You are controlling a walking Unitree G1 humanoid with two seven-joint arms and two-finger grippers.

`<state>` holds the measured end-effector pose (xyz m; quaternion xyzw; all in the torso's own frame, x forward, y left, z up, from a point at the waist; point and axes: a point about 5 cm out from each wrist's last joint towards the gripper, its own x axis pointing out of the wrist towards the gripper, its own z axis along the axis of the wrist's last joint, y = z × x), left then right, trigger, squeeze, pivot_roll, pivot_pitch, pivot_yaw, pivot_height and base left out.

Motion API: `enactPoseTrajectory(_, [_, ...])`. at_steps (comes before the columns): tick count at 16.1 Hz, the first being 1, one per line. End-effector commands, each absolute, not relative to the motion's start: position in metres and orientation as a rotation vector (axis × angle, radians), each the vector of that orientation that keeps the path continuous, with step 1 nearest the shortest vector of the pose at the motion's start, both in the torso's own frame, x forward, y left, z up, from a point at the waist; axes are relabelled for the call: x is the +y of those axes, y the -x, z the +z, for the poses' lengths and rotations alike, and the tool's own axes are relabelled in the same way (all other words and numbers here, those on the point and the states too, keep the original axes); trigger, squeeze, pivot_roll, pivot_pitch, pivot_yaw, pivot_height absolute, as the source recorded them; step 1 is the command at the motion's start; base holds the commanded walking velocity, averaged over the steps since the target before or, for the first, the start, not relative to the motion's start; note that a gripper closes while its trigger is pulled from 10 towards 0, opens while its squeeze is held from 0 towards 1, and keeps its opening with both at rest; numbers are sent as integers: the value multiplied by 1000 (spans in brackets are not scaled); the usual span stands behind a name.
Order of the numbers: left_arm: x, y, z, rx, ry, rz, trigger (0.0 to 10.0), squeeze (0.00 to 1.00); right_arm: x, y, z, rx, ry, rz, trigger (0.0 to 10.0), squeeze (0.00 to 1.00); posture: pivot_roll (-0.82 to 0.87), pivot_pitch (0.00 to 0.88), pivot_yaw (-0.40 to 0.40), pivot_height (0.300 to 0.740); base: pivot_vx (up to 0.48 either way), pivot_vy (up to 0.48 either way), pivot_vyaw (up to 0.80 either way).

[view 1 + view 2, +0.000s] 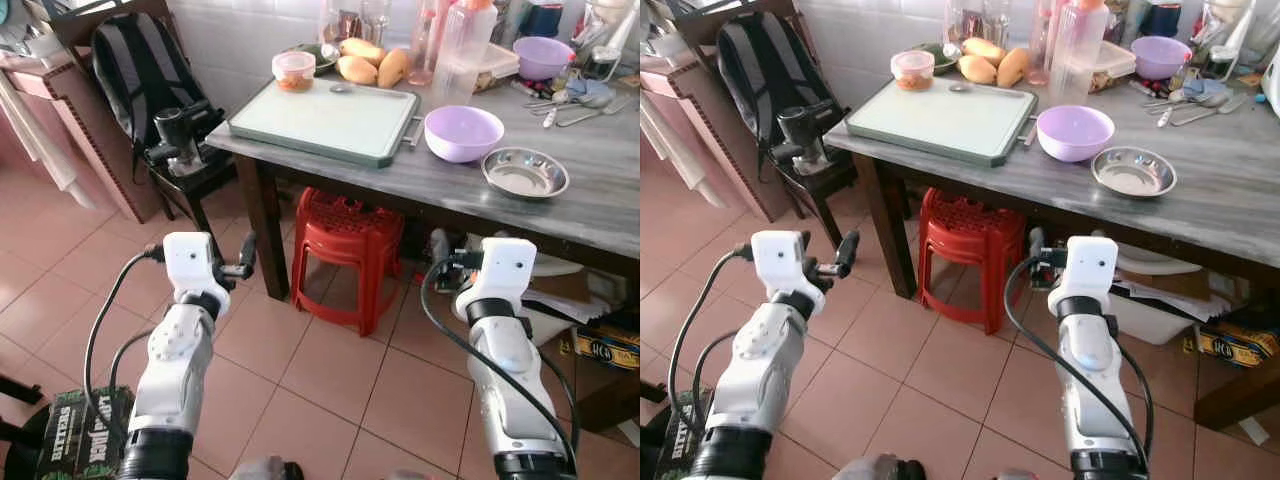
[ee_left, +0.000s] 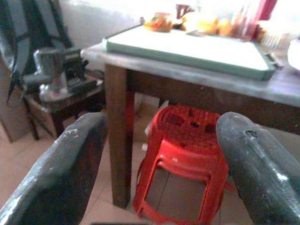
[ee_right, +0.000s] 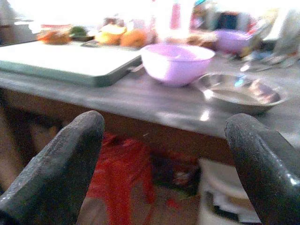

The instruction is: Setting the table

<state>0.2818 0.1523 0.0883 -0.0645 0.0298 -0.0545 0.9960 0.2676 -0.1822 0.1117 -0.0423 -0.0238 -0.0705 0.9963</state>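
I am standing in front of the table [image 1: 600, 215] with both arms raised, and nothing is being held yet. On the far left a backpack [image 1: 135, 60] is leaning on a dark chair, and a red stool [image 1: 345, 250] is sitting under the table's near edge.

The left gripper [image 1: 243, 262] is hovering a little above table height, in front of the table's left part. Its two fingers [image 2: 61, 164] are spread wide and are holding nothing. Beyond it, the green cutting board [image 1: 325, 120] is lying on the left part of the table, with its long axis running left to right along the table edge.

Further right, the purple bowl [image 1: 463, 132] is sitting just beside the board's right handle, and the steel dish [image 1: 525, 172] is lying near it, a little nearer to me and to the right.

The right gripper [image 1: 440, 262] is also a little above table height, in front of the table edge, wide open and empty. The bowl and the dish are lying ahead of it, so I am judging the right arm as the nearer one for them. It is already higher than the table edge.
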Motion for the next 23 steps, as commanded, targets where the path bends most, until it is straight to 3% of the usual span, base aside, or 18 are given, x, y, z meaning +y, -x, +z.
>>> enactPoseTrajectory(1, [157, -275, 79, 93, 144, -78, 10000, 0, -182, -261, 111, -45, 70, -145, 10000, 0, -37, 0, 74, 740, 0, 0, 0])
enactPoseTrajectory(8, [146, -280, 91, 70, 164, -142, 10000, 0, -185, -259, 111, -40, 77, -145, 10000, 0, -34, 0, 38, 740, 0, 0, 0])
enactPoseTrajectory(13, [141, -268, 84, 92, 185, -121, 10000, 0, -180, -256, 111, -27, 61, -114, 10000, 0, -32, 0, 20, 740, 0, 0, 0])
enactPoseTrajectory(23, [138, -273, 91, 88, 192, -153, 10000, 0, -180, -261, 114, -9, 40, -130, 10000, 0, -48, 0, 36, 740, 0, 0, -155])
